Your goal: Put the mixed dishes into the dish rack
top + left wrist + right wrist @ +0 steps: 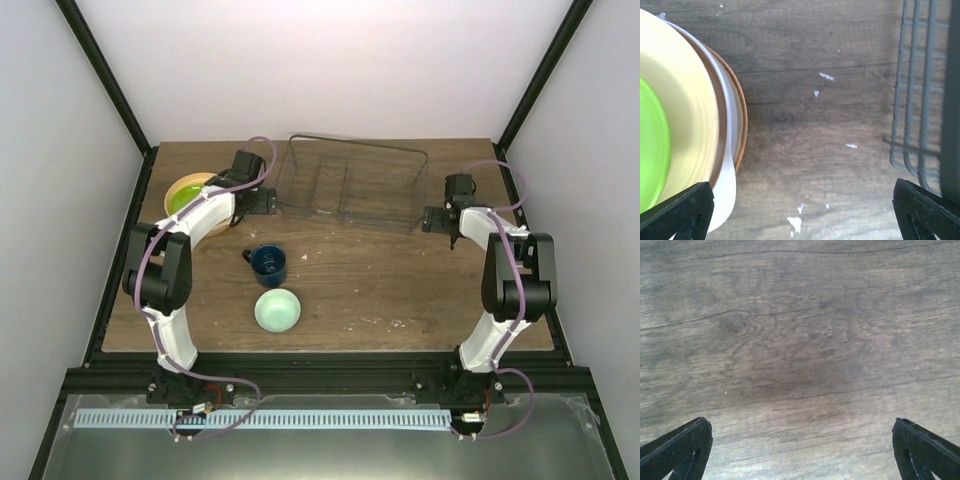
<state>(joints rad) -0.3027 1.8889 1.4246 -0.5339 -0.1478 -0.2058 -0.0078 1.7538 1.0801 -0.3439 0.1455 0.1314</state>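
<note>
Hovering my left hand point(800, 216) over table point(805, 130), fingers wide apart, between plate stack point(690, 115) and rack point(912, 75). Green plate point(650, 150) topmost in stack. My right hand point(800, 452) spread open too, over bare wood right of rack. Mug point(268, 263) and bowl point(277, 310) mid-table, close together.

The right gripper point(800, 452) is hovering wide apart, its dark fingertips point(677, 447) showing at seven and five o'clock over the grained wooden table point(800, 340).
</note>
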